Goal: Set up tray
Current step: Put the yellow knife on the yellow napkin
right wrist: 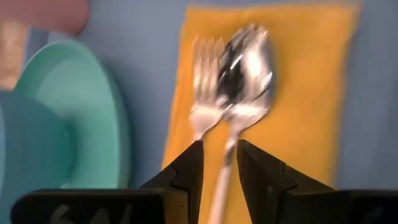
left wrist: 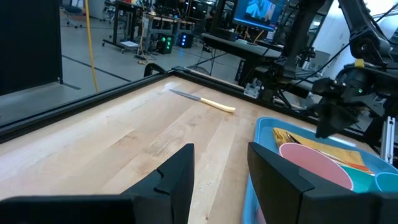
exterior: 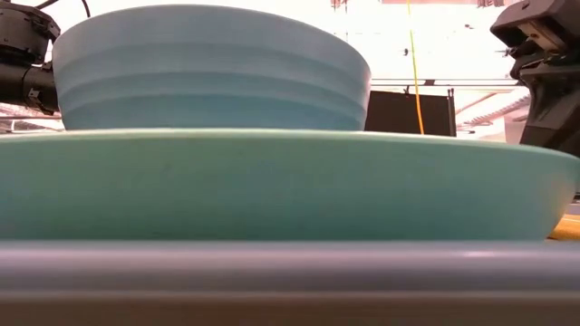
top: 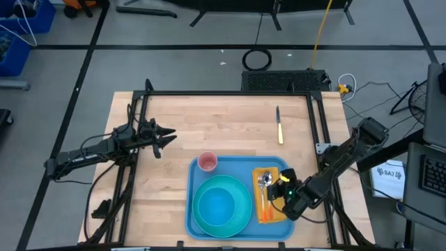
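The rim of the tray (exterior: pixel 290 281) fills the foreground of the low view, with the teal plate (exterior: pixel 272 186) sitting on it and a light-blue bowl (exterior: pixel 213 68) stacked in the plate. From above, the tray (top: pixel 209 183) lies at the near edge of the desk (top: pixel 223 125), holding the plate, a pink cup (top: pixel 208 162) at its far left corner, and an orange napkin (top: pixel 259 208) along its right side.

The right pincer (top: pixel 279 192) hangs low over the napkin. Its wrist view shows a fork (right wrist: pixel 204 81) and a spoon (right wrist: pixel 245 68) lying on the napkin, the spoon's handle running back between the fingers (right wrist: pixel 186 171), which stand slightly parted. Whether they grip the handle I cannot tell; the step looks like laying the spoon down.

To do it well, the pincer should part enough to clear the handle on both sides, then rise straight up so it neither drags the spoon nor rucks the napkin. The spoon bowl overlaps the fork's neck, so a sideways nudge could shift both.

A knife (top: pixel 279 125) with a pale handle lies on the desk beyond the tray, probably the next piece. The left pincer (top: pixel 166 137) waits open over the bare desk, left of the tray.
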